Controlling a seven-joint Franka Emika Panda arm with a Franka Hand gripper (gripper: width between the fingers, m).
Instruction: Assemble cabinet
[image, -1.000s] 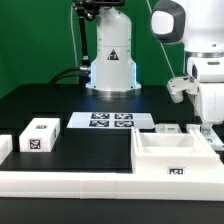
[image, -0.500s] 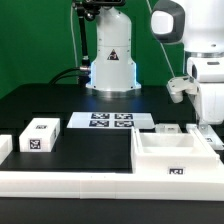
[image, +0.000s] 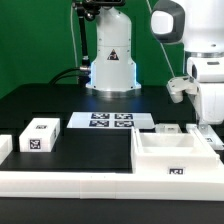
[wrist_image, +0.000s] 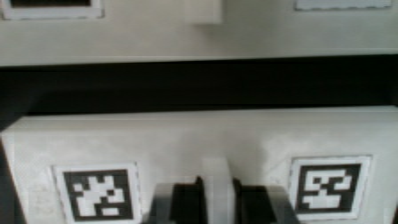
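We saw the gripper (wrist_image: 214, 196) over a white tagged surface (wrist_image: 196, 140), fingers nearly together, grasp unclear. The cabinet (image: 176, 158) sat close by. The small block (image: 40, 134) and marker board (image: 110, 121) lay apart.

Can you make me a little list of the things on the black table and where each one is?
cabinet: big open white box on the exterior view's right, with a tag on its front
small block: white and tagged, on the exterior view's left, apart from the cabinet
marker board: flat, in the middle, further back
rail: long, low and white, along the front
robot arm: reaching down behind the cabinet
fingers: close together over a white tagged part; cannot tell if they grip
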